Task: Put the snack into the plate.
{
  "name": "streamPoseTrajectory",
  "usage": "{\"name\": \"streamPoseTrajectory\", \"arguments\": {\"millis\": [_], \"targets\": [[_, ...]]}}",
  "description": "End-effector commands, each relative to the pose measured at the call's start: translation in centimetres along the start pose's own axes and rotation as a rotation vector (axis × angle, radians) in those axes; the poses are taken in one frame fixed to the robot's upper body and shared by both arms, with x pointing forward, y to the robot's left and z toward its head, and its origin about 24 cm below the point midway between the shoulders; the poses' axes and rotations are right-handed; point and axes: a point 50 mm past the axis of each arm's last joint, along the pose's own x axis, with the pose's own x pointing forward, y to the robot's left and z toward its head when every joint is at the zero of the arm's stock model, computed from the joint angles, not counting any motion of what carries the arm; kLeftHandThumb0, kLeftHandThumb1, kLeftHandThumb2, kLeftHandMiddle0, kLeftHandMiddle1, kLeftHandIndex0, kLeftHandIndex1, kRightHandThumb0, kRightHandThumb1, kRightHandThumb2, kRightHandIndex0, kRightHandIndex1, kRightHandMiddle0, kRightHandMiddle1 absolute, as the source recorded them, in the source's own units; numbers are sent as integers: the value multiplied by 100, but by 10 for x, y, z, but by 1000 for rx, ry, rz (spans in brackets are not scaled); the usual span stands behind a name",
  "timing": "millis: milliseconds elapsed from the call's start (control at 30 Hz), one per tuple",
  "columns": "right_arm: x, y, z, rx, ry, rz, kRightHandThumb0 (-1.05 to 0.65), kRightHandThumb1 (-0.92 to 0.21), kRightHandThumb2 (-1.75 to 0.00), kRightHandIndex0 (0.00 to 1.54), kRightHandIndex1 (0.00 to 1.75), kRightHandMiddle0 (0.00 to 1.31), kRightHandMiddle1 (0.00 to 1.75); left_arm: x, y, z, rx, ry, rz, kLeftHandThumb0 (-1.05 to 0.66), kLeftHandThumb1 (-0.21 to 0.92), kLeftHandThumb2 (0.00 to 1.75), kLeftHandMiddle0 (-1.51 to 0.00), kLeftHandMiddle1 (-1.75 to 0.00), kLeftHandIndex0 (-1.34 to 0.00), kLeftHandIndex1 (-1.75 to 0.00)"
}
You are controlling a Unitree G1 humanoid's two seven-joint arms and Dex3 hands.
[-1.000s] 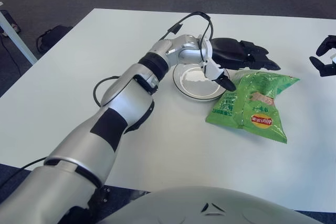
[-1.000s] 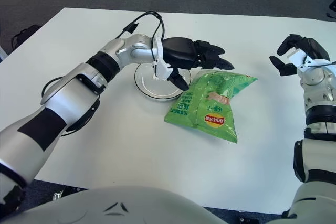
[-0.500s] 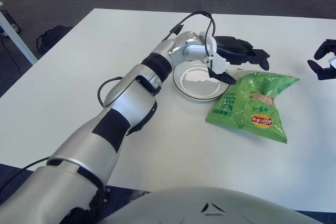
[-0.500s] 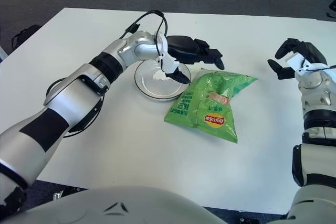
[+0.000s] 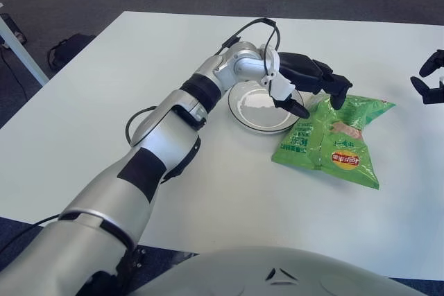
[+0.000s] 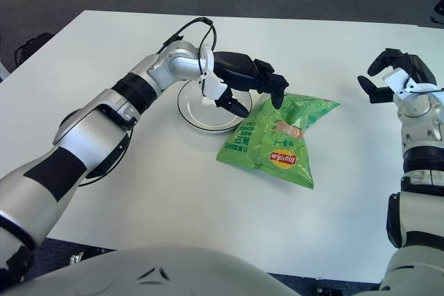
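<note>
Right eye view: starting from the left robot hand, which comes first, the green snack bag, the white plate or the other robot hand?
1. The plate and the snack bag are too close to call: the left robot hand shows over the plate's far right rim, fingertips at the bag's top edge.
2. The right robot hand, open, shows far off beside the table's right edge.

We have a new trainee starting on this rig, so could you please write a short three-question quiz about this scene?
1. True or false: the green snack bag already lies in the plate.
2. Which hand reaches over the bag's top edge? A) left hand B) right hand
3. On which side of the plate does the bag lie, by the robot's own sides?

Key: 1 false, it lies on the table beside it. 2 A. 3 right.
</note>
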Motion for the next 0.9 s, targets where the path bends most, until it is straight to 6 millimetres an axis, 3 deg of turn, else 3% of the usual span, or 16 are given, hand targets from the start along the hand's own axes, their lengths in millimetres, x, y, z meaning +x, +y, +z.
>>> {"name": "streamPoseTrajectory", "arguments": {"millis": [0, 233, 467, 633, 867], "targets": [[-2, -3, -3, -12, 2, -10, -48, -33, -130, 122, 175, 61, 175, -10, 0, -1, -3, -11, 4, -9, 56, 134, -15, -85, -2, -115], [-2, -4, -1, -40, -20, -27, -48, -32, -131, 122, 175, 61, 175, -22, -8, 1, 29, -66, -29, -45, 86, 105, -15, -46, 0, -78], [-2, -5, 0, -16, -22, -23, -48, -32, -131, 124, 175, 62, 175, -22, -12, 9, 111, -163, -30, -59, 92, 104, -7, -26, 0, -47], [-2, -5, 0, -19, -18, -18, -48, -31, -132, 125, 175, 62, 175, -25, -17, 14, 181, -215, -56, -60, 92, 103, -5, -21, 0, -44], [-2, -5, 2, -18, -30, -23, -48, -32, -131, 123, 175, 62, 175, -26, -22, 10, 180, -191, -144, -53, 92, 96, -4, -16, 0, -56]]}}
